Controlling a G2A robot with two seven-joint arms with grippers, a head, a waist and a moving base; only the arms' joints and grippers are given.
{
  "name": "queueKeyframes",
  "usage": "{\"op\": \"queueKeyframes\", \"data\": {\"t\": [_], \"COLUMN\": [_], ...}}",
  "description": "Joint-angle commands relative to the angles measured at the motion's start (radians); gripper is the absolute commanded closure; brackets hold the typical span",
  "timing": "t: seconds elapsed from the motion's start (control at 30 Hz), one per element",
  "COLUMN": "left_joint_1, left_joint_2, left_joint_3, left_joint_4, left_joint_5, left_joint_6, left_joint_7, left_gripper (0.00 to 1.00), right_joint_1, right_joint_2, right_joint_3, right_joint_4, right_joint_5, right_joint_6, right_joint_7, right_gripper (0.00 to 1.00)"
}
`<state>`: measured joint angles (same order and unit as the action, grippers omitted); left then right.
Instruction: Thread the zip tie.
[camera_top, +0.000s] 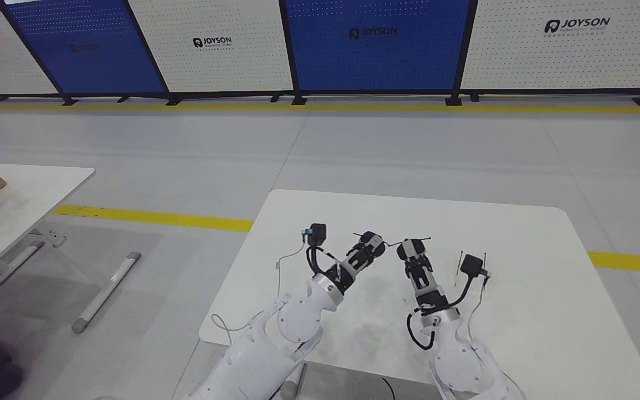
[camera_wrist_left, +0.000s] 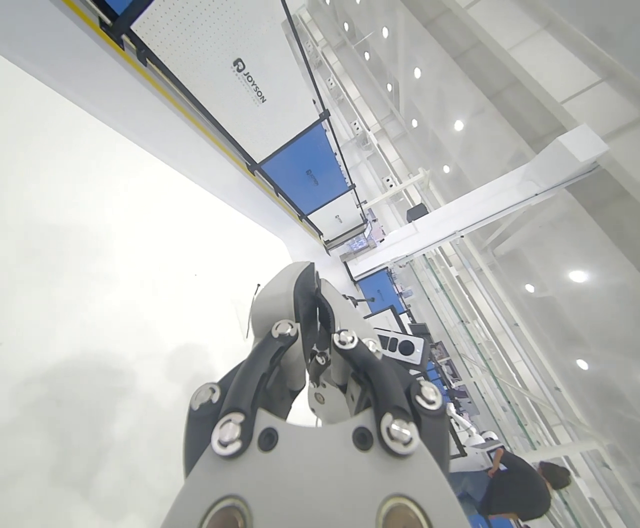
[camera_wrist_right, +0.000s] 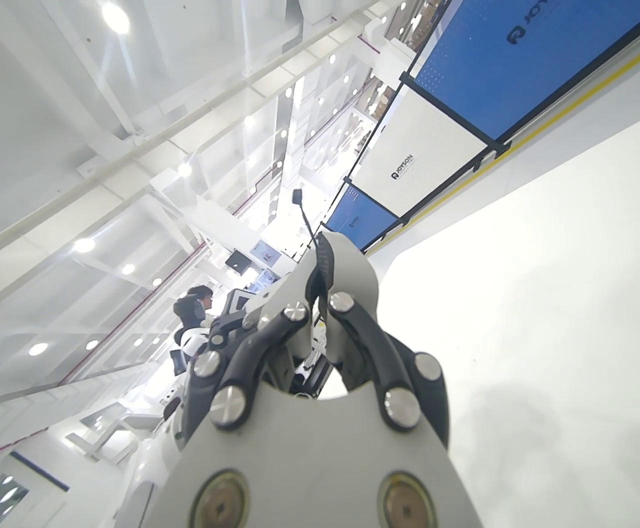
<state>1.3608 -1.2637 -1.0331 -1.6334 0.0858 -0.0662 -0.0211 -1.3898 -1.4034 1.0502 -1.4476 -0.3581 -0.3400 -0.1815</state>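
My right gripper (camera_top: 408, 247) (camera_wrist_right: 320, 245) is shut on a thin black zip tie (camera_wrist_right: 305, 215). A short length of the tie with its square head sticks out past the fingertips, up off the white table (camera_top: 520, 260). My left gripper (camera_top: 375, 240) (camera_wrist_left: 314, 280) hangs just beside it over the table's middle, its fingers pressed together. I cannot tell whether anything is pinched between them. In the left wrist view a thin dark strip (camera_wrist_left: 250, 312) shows beside one finger, against the table (camera_wrist_left: 100, 200).
The table's far edge (camera_top: 410, 197) lies a little beyond both grippers, with grey floor and a yellow line behind. A second white table (camera_top: 30, 195) stands at the far left, with a grey tube (camera_top: 105, 292) on the floor near it. Blue and white panels (camera_top: 380, 45) close the back.
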Motion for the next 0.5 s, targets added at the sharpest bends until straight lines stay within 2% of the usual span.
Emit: {"op": "queueKeyframes", "data": {"t": [0.0,0.47], "left_joint_1": [-0.004,-0.007], "left_joint_2": [-0.001,-0.008], "left_joint_3": [0.005,0.013], "left_joint_4": [0.005,0.013], "left_joint_5": [0.019,0.022], "left_joint_6": [0.007,0.003], "left_joint_7": [0.008,0.012], "left_gripper": [1.0,1.0], "right_joint_1": [-0.001,-0.006], "right_joint_2": [-0.001,-0.003], "right_joint_3": [-0.001,0.006], "right_joint_4": [0.0,0.001], "right_joint_5": [-0.006,-0.015], "right_joint_6": [0.0,0.0], "right_joint_7": [-0.007,0.001], "right_gripper": [1.0,1.0]}}
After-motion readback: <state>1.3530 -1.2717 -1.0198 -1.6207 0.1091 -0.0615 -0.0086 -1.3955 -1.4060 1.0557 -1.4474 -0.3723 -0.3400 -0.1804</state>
